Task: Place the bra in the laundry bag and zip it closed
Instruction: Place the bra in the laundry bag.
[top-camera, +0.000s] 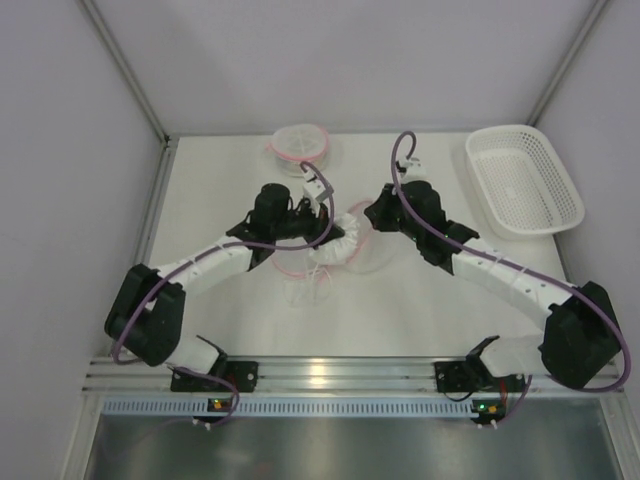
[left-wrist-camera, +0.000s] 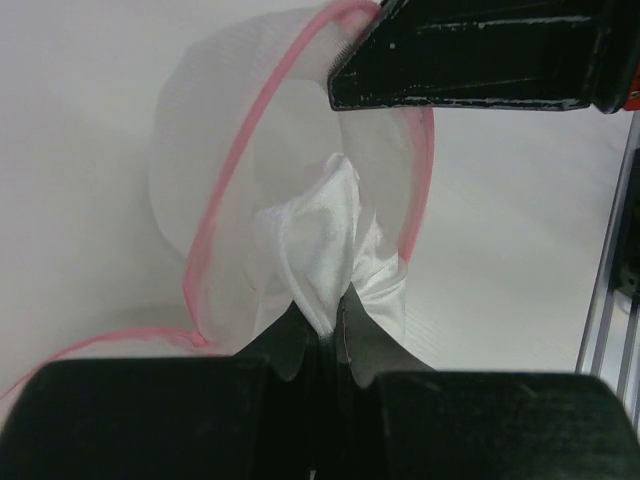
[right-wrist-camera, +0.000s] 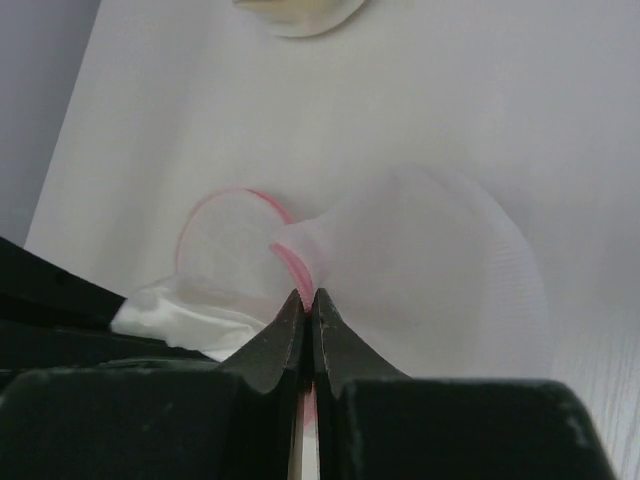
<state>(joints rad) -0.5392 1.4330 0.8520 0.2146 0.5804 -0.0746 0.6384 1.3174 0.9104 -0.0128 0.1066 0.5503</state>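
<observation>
The laundry bag (top-camera: 368, 252) is a white mesh pouch with a pink zipper rim, lying at the table's middle with its mouth held up. My right gripper (top-camera: 374, 214) (right-wrist-camera: 308, 295) is shut on that pink rim (right-wrist-camera: 296, 265). The bra (top-camera: 318, 264) is white satin fabric, bunched at the bag's mouth. My left gripper (top-camera: 318, 214) (left-wrist-camera: 326, 306) is shut on a fold of the bra (left-wrist-camera: 325, 245), which sits partly inside the mesh bag (left-wrist-camera: 215, 150). In the right wrist view the bra (right-wrist-camera: 190, 315) lies left of the mesh (right-wrist-camera: 440, 270).
A white plastic basket (top-camera: 524, 180) stands at the back right. A round white item with pink trim (top-camera: 300, 146) rests at the back centre. The right gripper's black body (left-wrist-camera: 480, 55) hangs over the bag in the left wrist view.
</observation>
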